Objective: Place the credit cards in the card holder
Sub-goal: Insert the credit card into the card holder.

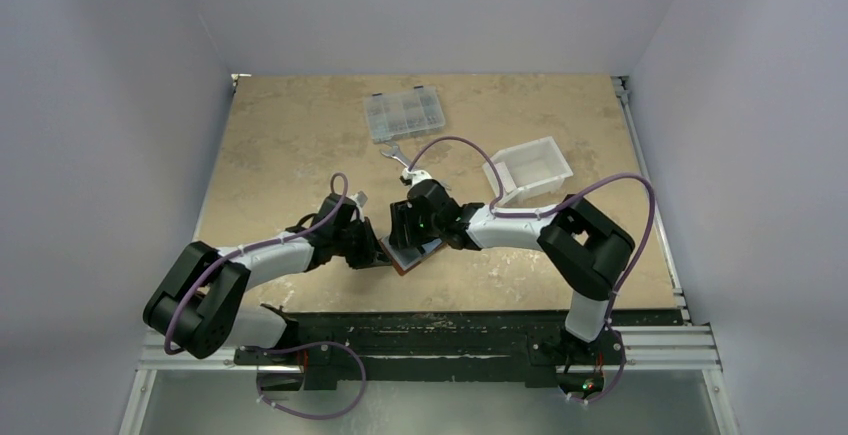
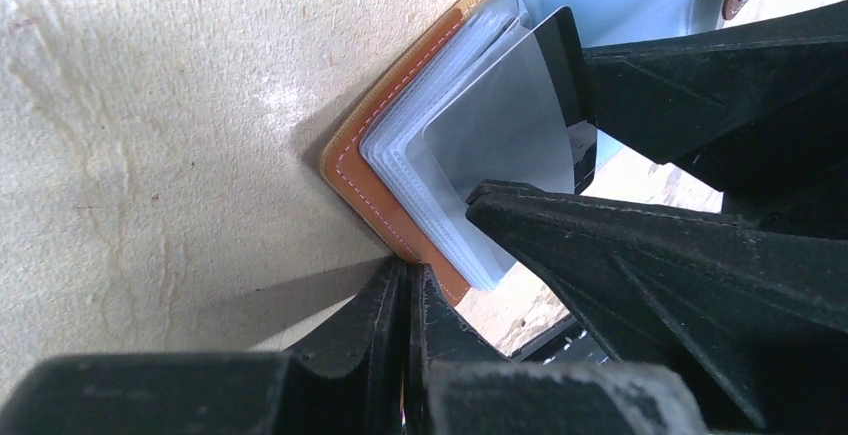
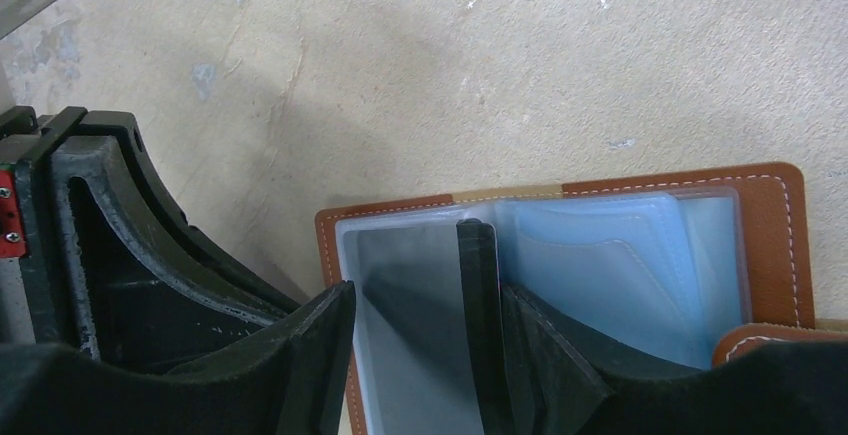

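Reddish-brown leather card holder (image 3: 770,245) lies open on the tan table (image 1: 300,135), its edge pinched by the left gripper (image 2: 405,280); the right gripper (image 3: 425,305) opens around a grey rectangular credit card (image 2: 500,125) at a clear sleeve (image 3: 620,275), apparently not yet seated.

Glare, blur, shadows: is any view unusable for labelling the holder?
Top external: even light, card holder tiny, mostly hidden by left gripper and right gripper. Left wrist: holder and credit card sharp; near fingers blurred, shadow on the table beside it. Right wrist: pale sheen on clear sleeves, fingers near-black, yet readable.
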